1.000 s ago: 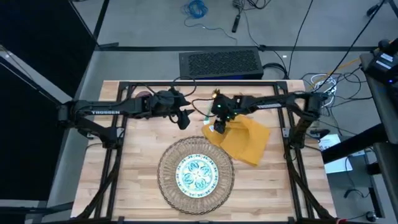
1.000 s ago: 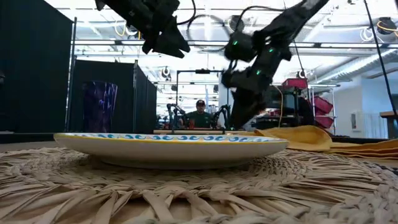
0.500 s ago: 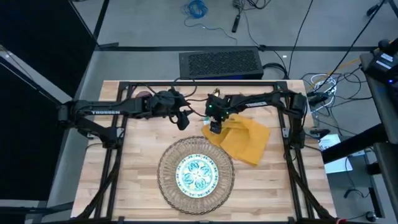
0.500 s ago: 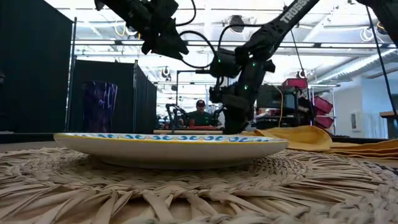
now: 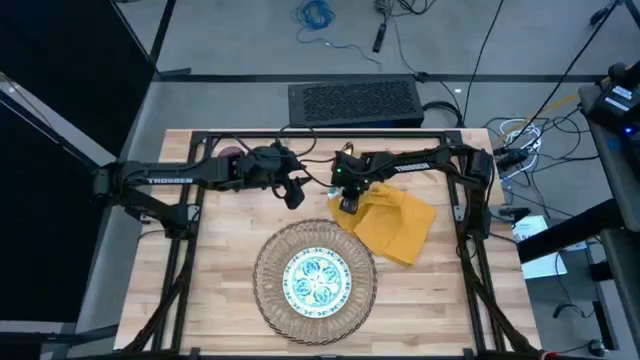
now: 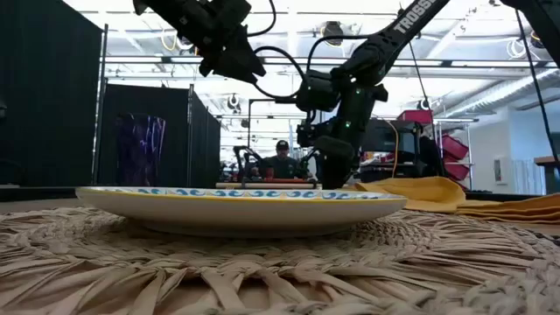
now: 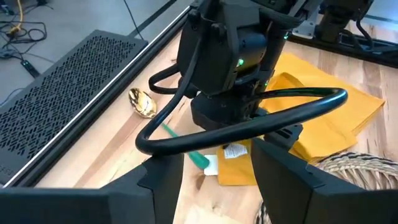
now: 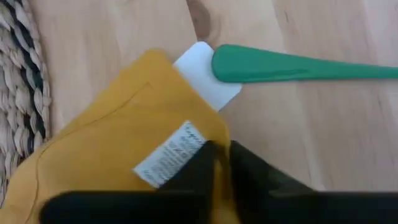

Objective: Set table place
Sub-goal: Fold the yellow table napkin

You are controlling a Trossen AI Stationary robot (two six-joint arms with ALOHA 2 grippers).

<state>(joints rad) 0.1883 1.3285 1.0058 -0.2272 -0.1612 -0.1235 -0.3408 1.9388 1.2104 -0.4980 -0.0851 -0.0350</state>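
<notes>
Down onto the napkin's (image 5: 393, 226) far-left corner has come the right tool (image 5: 347, 204) since a second ago, fingers nearly shut there on the tabletop (image 5: 220, 260); whether they pinch cloth I cannot tell. Mat (image 5: 270, 300) and plate (image 5: 316, 277) sit near-centre, napkin just right of them. A teal-handled spoon (image 7: 163, 121) lies just beyond that corner, its long axis running far-left. Left tool (image 5: 296, 194) hovers open nearby.

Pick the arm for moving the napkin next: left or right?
Right. Its tool is down at the yellow napkin corner, fingers closed on the cloth. The left tool hangs raised, off the napkin.
</notes>
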